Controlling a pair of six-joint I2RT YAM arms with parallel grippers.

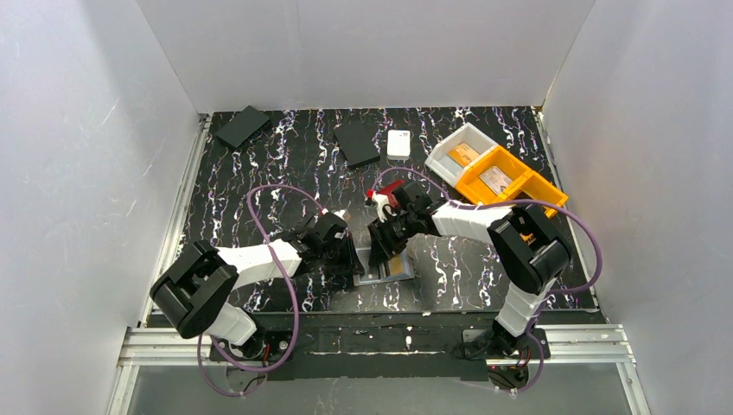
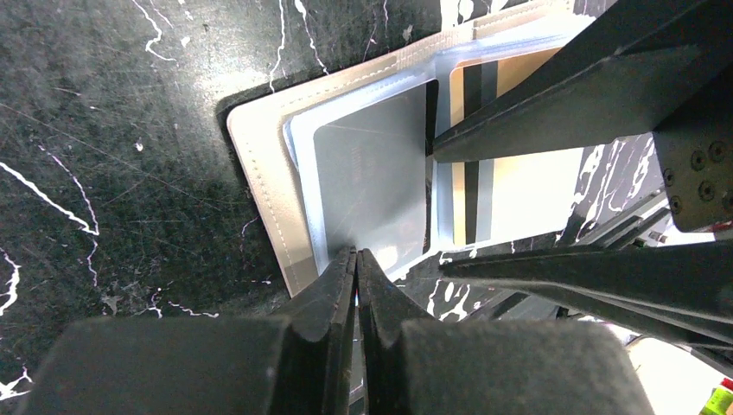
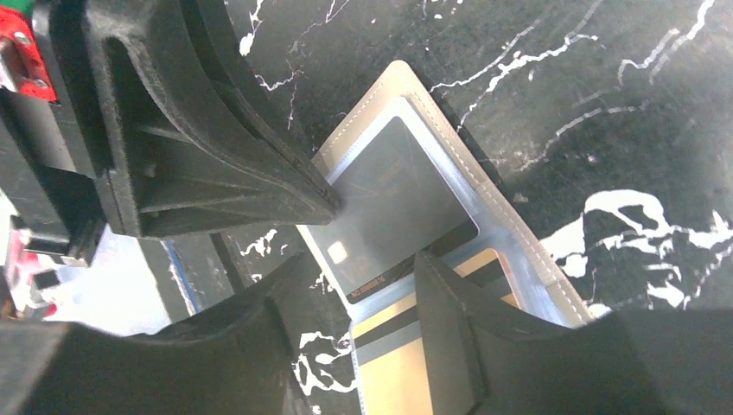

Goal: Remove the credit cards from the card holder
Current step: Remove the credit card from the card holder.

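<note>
Left gripper [image 2: 356, 264]: fingers pressed together, tip set on the near edge of the card holder [image 2: 259, 173], at the half that carries the grey-blue card [image 2: 372, 181]. Whether a sliver of sleeve is nipped between them cannot be made out; it may only be bearing down.

Right gripper [image 3: 359, 259]: fingers apart, nothing clamped, straddling the end of the grey-blue card that faces the holder's fold.

Credit cards, two. The grey-blue card's black-striped end appears to stand a little out of its sleeve toward the fold. The orange card [image 2: 510, 199], black stripe showing, sits in the other half.

Card holder: open flat on the table [image 1: 285, 173], between the two grippers.

Beyond the holder, well apart: yellow bin [image 1: 510, 177] and white bin [image 1: 458, 151] to its far right; two flat black squares [image 1: 242, 125] and a small white box [image 1: 398, 143] on its far side.

Handling note, step judged to be seizing the grey-blue card: the left tip should load the holder's rim, not the card. The right fingers should close on the exposed end only, clear of the sleeve film, then draw flat along the card's length. Likely fault: the holder lifting or dragging along.
</note>
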